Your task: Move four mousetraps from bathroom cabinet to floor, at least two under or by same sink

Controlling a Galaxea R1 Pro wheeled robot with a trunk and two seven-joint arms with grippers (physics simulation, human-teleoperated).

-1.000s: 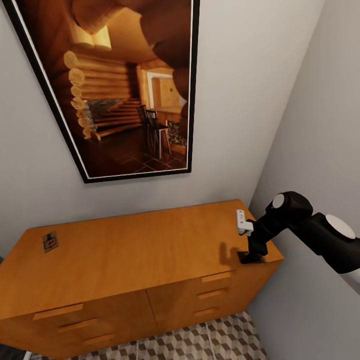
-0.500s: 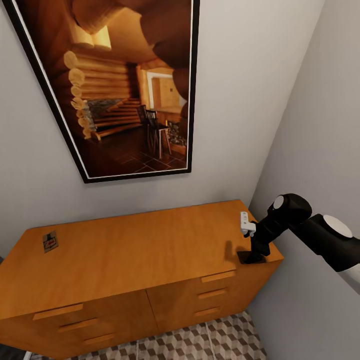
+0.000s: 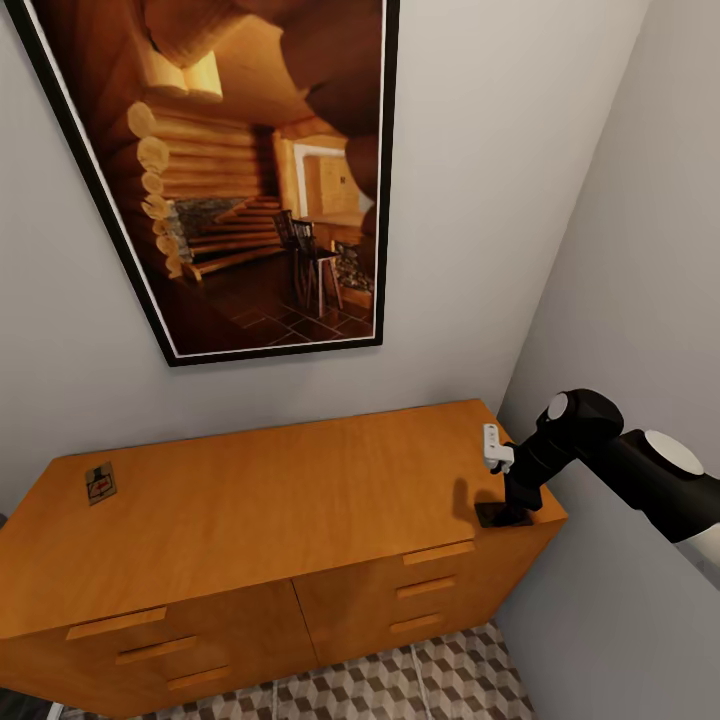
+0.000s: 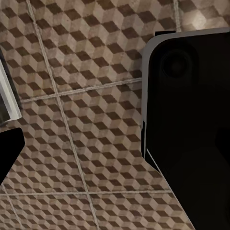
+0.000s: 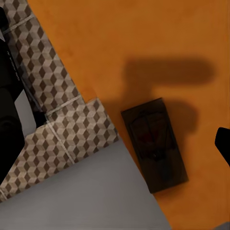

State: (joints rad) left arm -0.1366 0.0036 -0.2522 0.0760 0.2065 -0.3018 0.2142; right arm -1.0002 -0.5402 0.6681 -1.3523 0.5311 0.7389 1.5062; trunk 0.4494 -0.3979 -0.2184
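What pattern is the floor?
Brown, beige and white cube tiles, clearest in the left wrist view.

No readable text, label, brand, number or sign appears anywhere. A small mousetrap (image 3: pixel 100 484) lying on the top of the orange-brown cabinet (image 3: pixel 270 500) carries a tiny reddish mark, too small to make out. The large framed picture (image 3: pixel 240 170) on the wall shows a log-cabin interior without lettering.

The cabinet (image 3: pixel 270 500) is standing against the far wall, under a framed picture (image 3: pixel 250 170), with the bathroom floor (image 3: pixel 400 685) lying before it. One mousetrap (image 3: pixel 100 483) is lying on its top near the far left corner, another (image 3: pixel 503 514) at the near right corner, beneath the right arm (image 3: pixel 600 450).
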